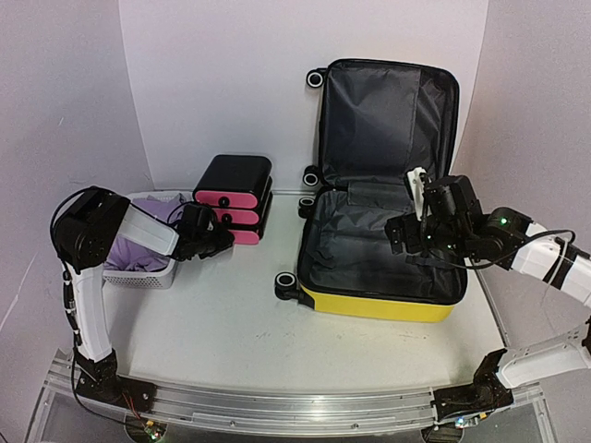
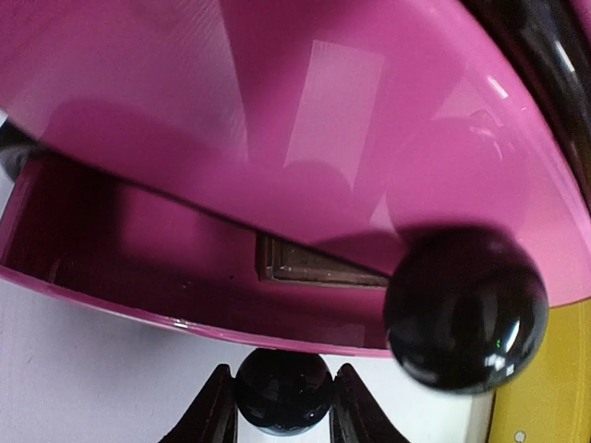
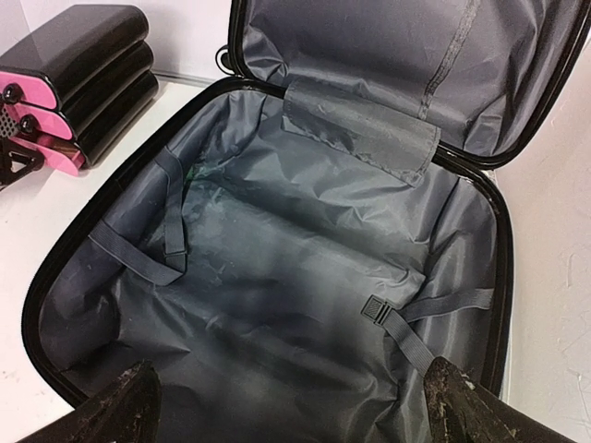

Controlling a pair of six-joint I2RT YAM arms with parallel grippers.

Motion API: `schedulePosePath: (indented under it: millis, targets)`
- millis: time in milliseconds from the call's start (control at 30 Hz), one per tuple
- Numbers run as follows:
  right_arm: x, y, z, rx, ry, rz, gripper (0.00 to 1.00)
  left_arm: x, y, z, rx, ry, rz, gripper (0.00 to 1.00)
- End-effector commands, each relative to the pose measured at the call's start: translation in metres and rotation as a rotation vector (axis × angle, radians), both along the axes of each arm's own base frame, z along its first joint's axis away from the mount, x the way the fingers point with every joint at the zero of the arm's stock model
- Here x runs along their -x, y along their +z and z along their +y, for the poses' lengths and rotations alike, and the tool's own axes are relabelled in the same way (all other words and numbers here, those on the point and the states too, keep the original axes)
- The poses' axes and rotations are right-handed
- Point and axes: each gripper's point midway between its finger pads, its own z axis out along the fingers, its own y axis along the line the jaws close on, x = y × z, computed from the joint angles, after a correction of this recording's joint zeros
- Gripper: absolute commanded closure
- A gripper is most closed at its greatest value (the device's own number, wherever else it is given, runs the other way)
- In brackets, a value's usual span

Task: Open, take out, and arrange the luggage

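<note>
The yellow luggage (image 1: pixel 379 303) lies open on the table's right half, its lid (image 1: pixel 388 120) propped up against the back wall. Its dark grey lining (image 3: pixel 295 249) with loose straps and a buckle (image 3: pixel 371 309) holds nothing that I can see. My right gripper (image 1: pixel 413 235) hovers open over that lower half, nothing between its fingers (image 3: pixel 125 406). My left gripper (image 2: pixel 283 388) is shut on the round black knob (image 2: pixel 283 395) of a pink drawer (image 2: pixel 138 268), which is pulled partly out.
The black-and-pink drawer box (image 1: pixel 233 180) stands left of the luggage by the back wall. A dark flat item (image 2: pixel 314 268) lies inside the drawer, and a second knob (image 2: pixel 464 318) sits above it. A white mesh basket (image 1: pixel 138 274) with purple cloth (image 1: pixel 137 251) is at far left.
</note>
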Motion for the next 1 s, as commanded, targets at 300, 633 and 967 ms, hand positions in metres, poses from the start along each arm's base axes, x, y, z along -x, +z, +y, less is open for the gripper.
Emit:
schedulePosePath:
  millis: [300,633,967]
  targets:
    - [0.000,0.017,-0.007,-0.038,-0.032,-0.036,0.02,-0.031,0.029,0.003,-0.002,0.065,-0.108,0.64]
    - [0.002,0.012,-0.008,-0.036,-0.035,-0.022,0.02,-0.004,0.038,0.005,0.119,0.053,-0.121,0.49]
    - [-0.001,0.004,-0.003,-0.029,-0.026,0.000,0.02,0.017,0.014,0.018,0.188,0.155,-0.024,0.50]
